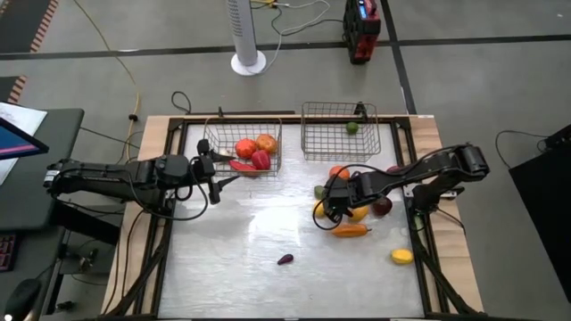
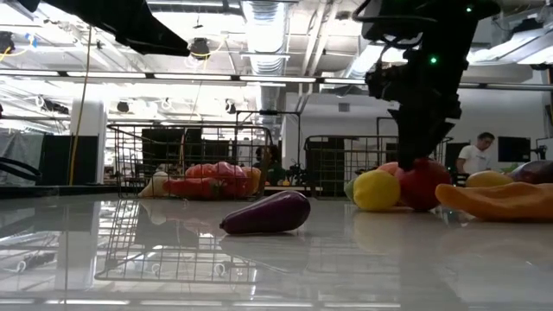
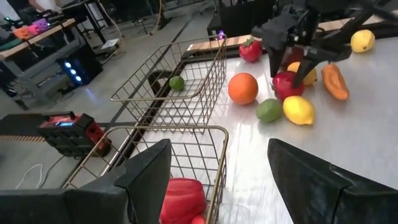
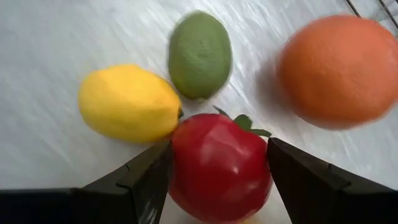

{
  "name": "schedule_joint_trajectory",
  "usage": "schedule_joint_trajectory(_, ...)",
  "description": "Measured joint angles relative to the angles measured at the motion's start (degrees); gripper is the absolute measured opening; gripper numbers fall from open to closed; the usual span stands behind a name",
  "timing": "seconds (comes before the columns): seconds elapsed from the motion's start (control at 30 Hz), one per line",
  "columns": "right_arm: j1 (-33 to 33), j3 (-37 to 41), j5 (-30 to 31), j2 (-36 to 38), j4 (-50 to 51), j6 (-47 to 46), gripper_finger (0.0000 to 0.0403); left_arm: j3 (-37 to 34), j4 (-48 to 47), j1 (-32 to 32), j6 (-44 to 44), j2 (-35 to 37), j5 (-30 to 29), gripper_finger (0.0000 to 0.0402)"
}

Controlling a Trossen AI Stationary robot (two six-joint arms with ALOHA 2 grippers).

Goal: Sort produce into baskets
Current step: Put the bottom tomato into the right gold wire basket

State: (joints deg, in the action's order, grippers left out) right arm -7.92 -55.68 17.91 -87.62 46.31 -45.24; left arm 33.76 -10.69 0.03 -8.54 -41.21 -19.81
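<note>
My right gripper [image 1: 335,203] points steeply down over a cluster of produce at the table's right. It is open, with one finger on each side of a red fruit with a green stalk [image 4: 217,168]. Beside that fruit lie a lemon [image 4: 127,102], a lime [image 4: 200,55] and an orange [image 4: 339,68]. My left gripper [image 1: 214,174] waits open near the left basket [image 1: 268,143], which holds red and orange produce. The right basket [image 1: 308,134] holds a green piece [image 1: 352,127]. My right gripper's fingers [image 4: 146,180] come from above and stand close against two opposite sides of the red fruit [image 3: 285,84], which rests on the table. I cannot tell whether they touch it.
A long orange piece [image 1: 350,231], a dark red piece [image 1: 382,207] and a yellow one [image 1: 401,257] lie near the right gripper. A purple eggplant [image 1: 285,259] lies alone toward the near edge. Bare tabletop spreads across the middle and near left.
</note>
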Motion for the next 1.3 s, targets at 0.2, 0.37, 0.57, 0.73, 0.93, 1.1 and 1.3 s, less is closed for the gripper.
schedule_joint_trajectory(0.2,0.72,-1.42,0.37,0.19,1.47,2.06,0.0287,0.00,-0.30,0.00,0.00,0.00,0.00,0.0256)
schedule_joint_trajectory(0.37,1.15,-7.90,-1.60,0.27,4.99,6.44,0.0286,0.00,-0.28,0.00,-0.27,0.00,0.00,0.0256)
schedule_joint_trajectory(0.57,-0.46,-11.91,-1.75,0.36,2.68,13.60,0.0286,0.00,0.12,0.00,-0.68,0.00,-0.03,0.0256)
schedule_joint_trajectory(0.73,0.55,-12.07,-2.91,0.19,-5.72,20.20,0.0286,0.00,-0.29,0.00,-0.61,0.00,-0.03,0.0256)
schedule_joint_trajectory(0.93,1.71,-12.07,-5.61,0.19,-6.08,24.61,0.0310,0.00,-0.33,0.00,-0.83,0.00,-0.03,0.0256)
schedule_joint_trajectory(1.1,2.11,-12.07,-7.13,0.19,-6.69,23.93,0.0372,0.00,-0.33,0.00,-1.27,0.00,-0.03,0.0256)
schedule_joint_trajectory(1.3,1.55,-12.07,-6.52,0.19,4.35,19.06,0.0386,0.01,-0.85,0.00,-0.95,0.00,-0.03,0.0256)
